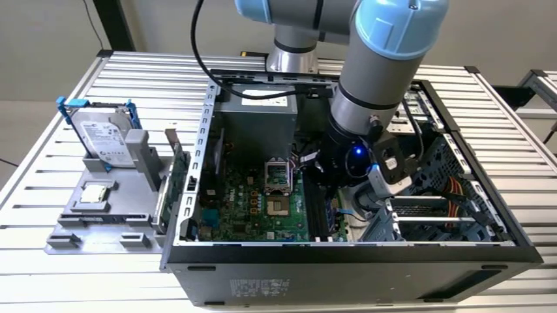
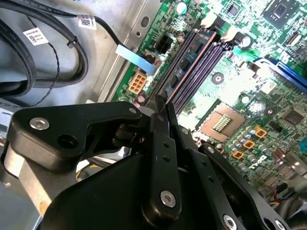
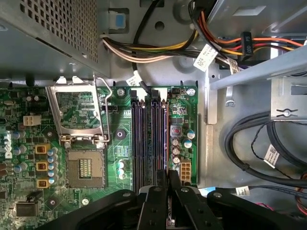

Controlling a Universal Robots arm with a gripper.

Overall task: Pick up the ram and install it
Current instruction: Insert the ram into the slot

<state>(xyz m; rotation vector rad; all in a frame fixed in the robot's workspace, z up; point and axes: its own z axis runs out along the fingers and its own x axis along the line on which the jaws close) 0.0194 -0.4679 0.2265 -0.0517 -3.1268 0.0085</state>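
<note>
I am reaching my big grey and pale-blue arm (image 1: 383, 78) down into the open black and metal computer case (image 1: 348, 267), which is lying on its side on the slatted aluminium tabletop (image 1: 52, 130). Inside it, the green motherboard (image 1: 252, 202) is facing up. Well apart from me, toward the exterior view's left, a grey plastic fixture (image 1: 87, 215) is sitting on the tabletop and propping up a silver hard drive in a blue frame (image 1: 104, 137), while a green card (image 1: 179, 176) is standing upright beside the case wall.

In both wrist views my black fingers (image 3: 153, 201) (image 2: 160, 143) are drawn close together, with their tips hanging right at the near end of the row of long dark memory slots. The ram, a long thin blue circuit-board stick with small black chips (image 2: 189, 60) (image 3: 158, 129), is standing on edge in one of those slots, running away from my fingertips. I cannot tell whether I am pinching its edge or only touching it. The square silver processor socket (image 3: 85, 167) is lying open beside the slots.
</note>
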